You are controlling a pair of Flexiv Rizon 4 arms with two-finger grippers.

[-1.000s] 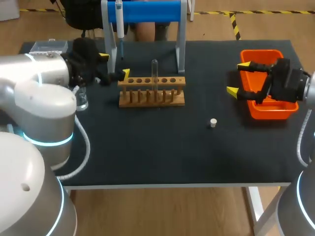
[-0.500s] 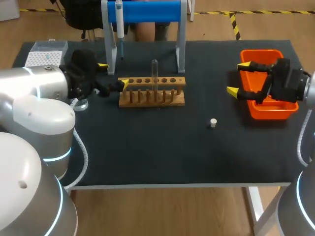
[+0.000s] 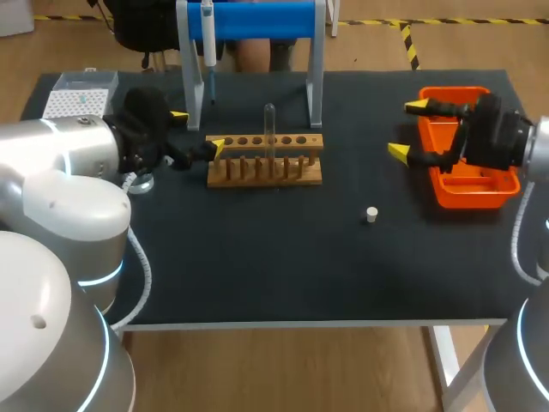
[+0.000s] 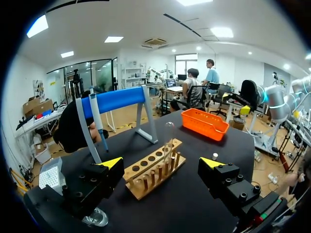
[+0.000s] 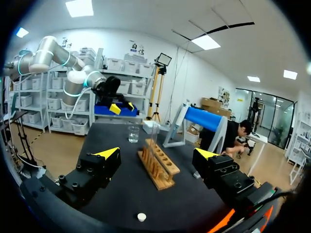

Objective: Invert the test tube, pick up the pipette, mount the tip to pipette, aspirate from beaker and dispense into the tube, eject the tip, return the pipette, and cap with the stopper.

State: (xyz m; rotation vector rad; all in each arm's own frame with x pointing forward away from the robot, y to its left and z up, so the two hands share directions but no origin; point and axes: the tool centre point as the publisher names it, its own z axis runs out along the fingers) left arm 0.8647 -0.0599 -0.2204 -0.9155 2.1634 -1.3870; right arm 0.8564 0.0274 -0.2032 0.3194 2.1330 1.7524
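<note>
The tube (image 3: 269, 129) is standing upside down in the wooden rack (image 3: 264, 163) at the back middle of the worktop (image 3: 274, 257). The pipette (image 3: 207, 39) is hanging on the blue stand (image 3: 257, 17) just behind the rack. The stopper (image 3: 371, 215) is lying alone on the worktop, nearer the front and to the right of the rack. My left arm is coming in low from the left, and its end effector (image 3: 198, 130) is hovering just beside the rack's left end, fingers spread wide and gripping nothing. The beaker (image 3: 140, 180) is sitting under that arm, partly hidden by it, with the tip box (image 3: 77, 101) in the far left corner. My right arm is reaching in from the right over the orange bin (image 3: 467, 189), and its end effector (image 3: 407, 129) is pointing toward the rack from well apart, likewise spread wide and carrying nothing.
</note>
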